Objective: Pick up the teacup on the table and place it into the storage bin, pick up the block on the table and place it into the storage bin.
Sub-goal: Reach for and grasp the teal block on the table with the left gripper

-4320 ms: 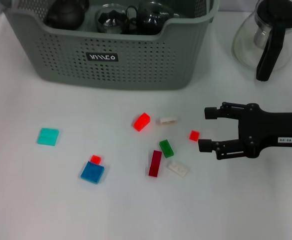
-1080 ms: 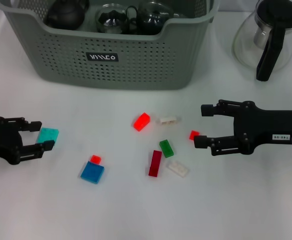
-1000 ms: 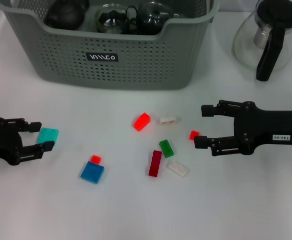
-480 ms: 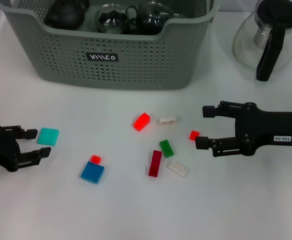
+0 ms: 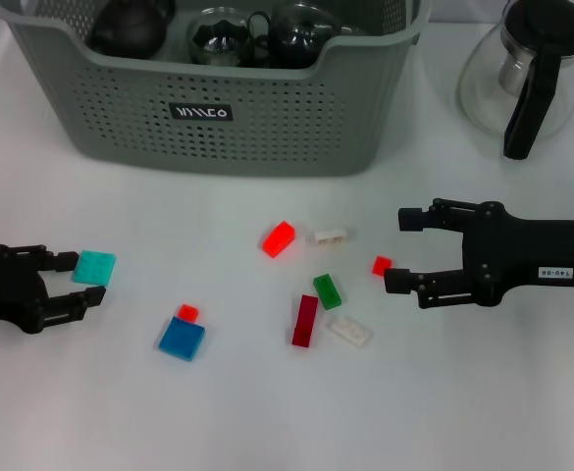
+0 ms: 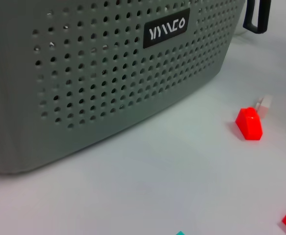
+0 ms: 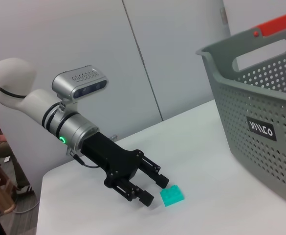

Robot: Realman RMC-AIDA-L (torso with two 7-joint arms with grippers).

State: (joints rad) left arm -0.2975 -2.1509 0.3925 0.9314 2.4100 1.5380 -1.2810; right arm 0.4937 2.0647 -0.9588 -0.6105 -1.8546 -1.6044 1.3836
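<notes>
The grey-green storage bin (image 5: 228, 108) stands at the back of the table, with several dark glass vessels inside. No teacup shows on the table. Several blocks lie scattered in front of the bin. A teal block (image 5: 94, 267) lies at the left, and my left gripper (image 5: 78, 280) is open just beside it, its upper finger almost touching the block's edge. The right wrist view shows that left gripper (image 7: 154, 190) next to the teal block (image 7: 172, 196). My right gripper (image 5: 400, 250) is open, with a small red block (image 5: 382, 265) just off its fingertips.
A glass teapot with a black handle (image 5: 527, 74) stands at the back right. In the middle lie a red block (image 5: 278, 238), a white one (image 5: 330, 235), a green one (image 5: 327, 290), a dark red bar (image 5: 305, 320), another white one (image 5: 349, 331), plus a blue tile (image 5: 182, 338).
The left arm came into view since the oldest frame. In the last second its open gripper slid slightly right, toward the teal block. The right gripper barely moved.
</notes>
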